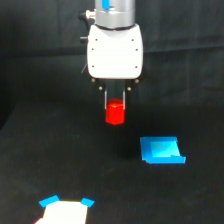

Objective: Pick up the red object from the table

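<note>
The red object (115,112) is a small bright red-orange stubby block. It sits between the two fingers of my gripper (115,106), which hangs straight down from the white arm body at the top centre. The fingers are closed against the block's upper sides. The block appears held a little above the black table (60,165), with a faint dark patch below it. The fingertips are partly hidden by the block.
A flat blue square piece (161,150) lies on the table to the exterior view's right of the block and nearer the camera. A white shape with blue corners (65,210) sits at the bottom left edge. A black cloth backdrop hangs behind.
</note>
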You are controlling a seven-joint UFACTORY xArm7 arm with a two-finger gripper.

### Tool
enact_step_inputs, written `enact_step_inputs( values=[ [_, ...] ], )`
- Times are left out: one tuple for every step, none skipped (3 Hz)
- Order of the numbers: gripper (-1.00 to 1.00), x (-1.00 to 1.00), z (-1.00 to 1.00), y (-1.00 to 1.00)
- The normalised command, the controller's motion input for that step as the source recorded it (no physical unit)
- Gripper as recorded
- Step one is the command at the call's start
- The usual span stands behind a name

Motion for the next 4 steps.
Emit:
enact_step_inputs(
  values=[
    [-0.86,0.84,0.18,-0.24],
    [-0.58,-0.29,0.24,-0.15],
    [-0.73,-0.65,-0.38,-0.28],
    [-1.00,-0.47,0.08,-0.44]
  ],
)
